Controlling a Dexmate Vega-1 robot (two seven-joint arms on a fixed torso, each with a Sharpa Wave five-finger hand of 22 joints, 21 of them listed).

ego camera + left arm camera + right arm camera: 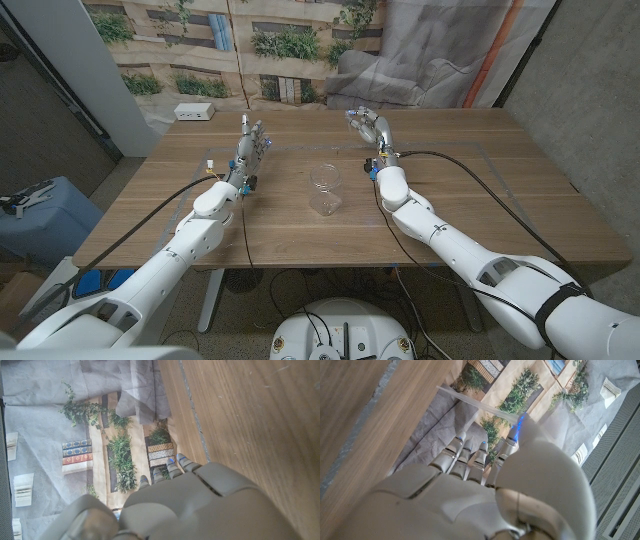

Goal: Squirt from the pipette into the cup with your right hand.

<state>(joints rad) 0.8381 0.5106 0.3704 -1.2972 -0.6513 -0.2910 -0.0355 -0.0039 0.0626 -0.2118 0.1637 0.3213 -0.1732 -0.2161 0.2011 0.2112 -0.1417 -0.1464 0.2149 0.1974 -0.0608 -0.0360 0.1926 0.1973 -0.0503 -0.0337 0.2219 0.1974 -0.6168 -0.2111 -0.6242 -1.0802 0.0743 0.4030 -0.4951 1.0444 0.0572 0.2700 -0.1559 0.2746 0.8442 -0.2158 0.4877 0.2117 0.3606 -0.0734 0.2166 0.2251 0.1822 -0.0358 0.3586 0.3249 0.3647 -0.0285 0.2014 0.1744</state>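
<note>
Cup: clear, transparent, upright, mouth open upward; stands on wooden worktop near its middle, between both arms, nearer front edge than back. Contents not discernible.

Pipette: thin, translucent, pale tube; in right wrist view it runs slantwise beyond fingertips of right robot hand, one end meeting thumb region; exact grip hidden. In head view that hand sits near worktop's far edge, well apart from cup, behind and to its right; pipette too small to make out there.
</note>
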